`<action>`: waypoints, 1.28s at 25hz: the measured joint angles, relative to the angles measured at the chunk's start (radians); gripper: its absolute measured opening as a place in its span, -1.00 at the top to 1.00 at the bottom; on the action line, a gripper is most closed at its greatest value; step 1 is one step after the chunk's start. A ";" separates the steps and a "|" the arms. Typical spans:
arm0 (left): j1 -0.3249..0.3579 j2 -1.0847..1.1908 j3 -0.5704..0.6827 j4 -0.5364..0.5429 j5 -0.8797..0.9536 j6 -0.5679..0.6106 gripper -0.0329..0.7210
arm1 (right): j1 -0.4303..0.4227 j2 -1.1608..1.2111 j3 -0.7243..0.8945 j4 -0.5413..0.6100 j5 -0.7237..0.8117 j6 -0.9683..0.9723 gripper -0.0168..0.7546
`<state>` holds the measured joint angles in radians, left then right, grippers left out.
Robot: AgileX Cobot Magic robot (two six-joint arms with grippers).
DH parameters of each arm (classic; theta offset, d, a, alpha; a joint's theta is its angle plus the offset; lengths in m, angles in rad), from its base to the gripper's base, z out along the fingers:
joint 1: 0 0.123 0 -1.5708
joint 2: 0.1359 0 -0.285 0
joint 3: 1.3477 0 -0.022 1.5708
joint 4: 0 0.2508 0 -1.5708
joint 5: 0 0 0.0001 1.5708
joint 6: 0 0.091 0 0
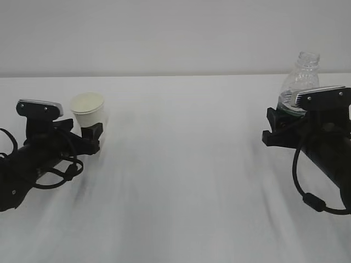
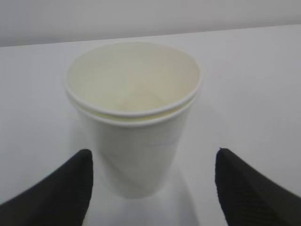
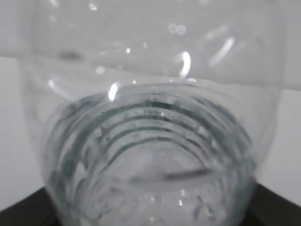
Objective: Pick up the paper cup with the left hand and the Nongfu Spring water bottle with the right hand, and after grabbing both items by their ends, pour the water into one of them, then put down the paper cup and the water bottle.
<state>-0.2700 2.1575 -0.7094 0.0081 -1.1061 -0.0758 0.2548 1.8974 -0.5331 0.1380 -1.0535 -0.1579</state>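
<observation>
- While the left hand point(image 2: 153, 188) stands wide around the paper cup point(image 2: 134, 117) at left of frame, a hasty close may tip it.
- At right, the right hand point(image 1: 285, 118) clasps the Nongfu Spring water bottle point(image 1: 301, 76); its low grip risks slipping.

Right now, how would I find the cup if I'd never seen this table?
Look at the white table, on its left side, just ahead of the left arm's black pincer. The cup stands there upright: short, white, wide-mouthed and cream inside, unlike the taller clear bottle far right.
</observation>
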 joint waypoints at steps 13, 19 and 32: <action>0.002 0.064 -0.082 0.003 0.055 -0.002 -0.65 | 0.000 0.000 0.000 0.000 0.000 -0.002 -0.25; 0.002 0.074 -0.112 -0.008 0.071 0.006 -0.65 | 0.000 0.000 0.000 -0.002 0.000 -0.004 -0.25; 0.020 0.091 -0.179 -0.029 0.109 0.028 -0.65 | 0.000 0.000 0.000 -0.023 0.000 -0.004 -0.25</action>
<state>-0.2503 2.2484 -0.8886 -0.0211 -0.9974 -0.0475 0.2548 1.8974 -0.5331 0.1152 -1.0535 -0.1616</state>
